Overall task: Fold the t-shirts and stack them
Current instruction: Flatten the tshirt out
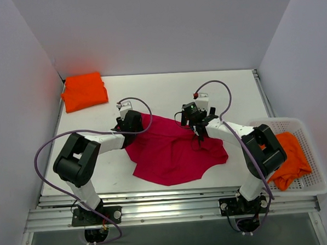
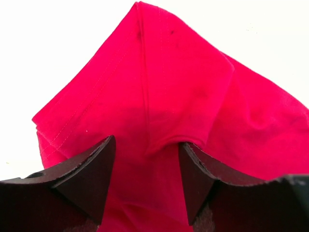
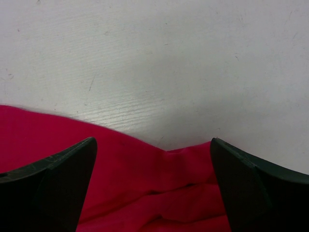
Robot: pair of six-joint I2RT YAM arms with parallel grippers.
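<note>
T-shirts, 3 counted in the top view. The crimson-pink t-shirt is spread loosely on the white bench, at its middle and toward the near edge, with wrinkles and an uneven outline. A folded orange t-shirt is noted at the far left corner of the bench, well apart from the crimson one. A crumpled orange t-shirt is seen in the white mesh basket at the right edge, partly hidden by the right arm. The left fingers are placed at the far left edge of the crimson-pink t-shirt. The right fingers are held over its far right part, pointing down.

Left wrist view: the left fingers are seen partly apart, astride a raised crease of the crimson-pink t-shirt. Cloth fills the gap between them, but no clamping of it can be made out. A hemmed edge with stitching is seen at the left, and white bench beyond it.

Right wrist view: the right fingers are spread wide and nothing is held. The edge of the crimson-pink t-shirt is seen below and between them, with a small fold at the middle. Bare bench fills the upper part.
</note>
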